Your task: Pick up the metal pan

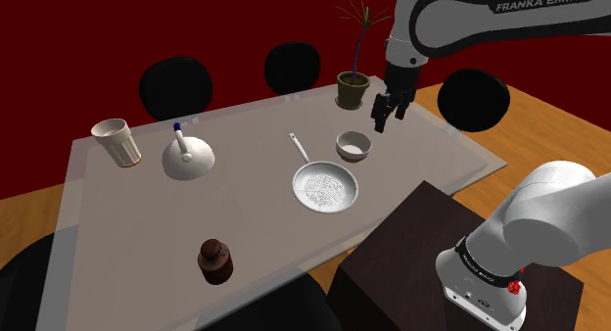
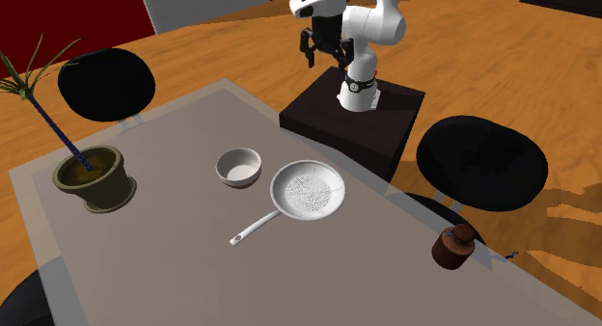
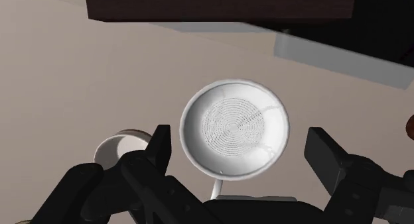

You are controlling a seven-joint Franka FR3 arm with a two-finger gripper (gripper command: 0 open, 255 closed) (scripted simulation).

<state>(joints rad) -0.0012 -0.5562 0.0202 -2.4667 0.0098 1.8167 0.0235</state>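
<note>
- Shoulder view: the metal pan [image 1: 325,189] lies at the frame's centre on the grey table [image 1: 117,221], with its handle pointing upper left. The gripper [image 1: 388,109] hangs at upper right, well apart from it.
- Wrist view: the jaws stand wide apart. The pan shows between the fingers [image 3: 161,146], untouched, and its handle is mostly hidden behind the hand.
- One finger partly covers a small bowl [image 3: 118,147].

White rounded-link arm [image 1: 548,216], dark joints. Light "FRANKA EMIKA" lettering [image 1: 541,3] on link above all-black two-finger pincer [image 1: 386,121]. Small red mark [image 1: 510,289] at base, well apart.
</note>
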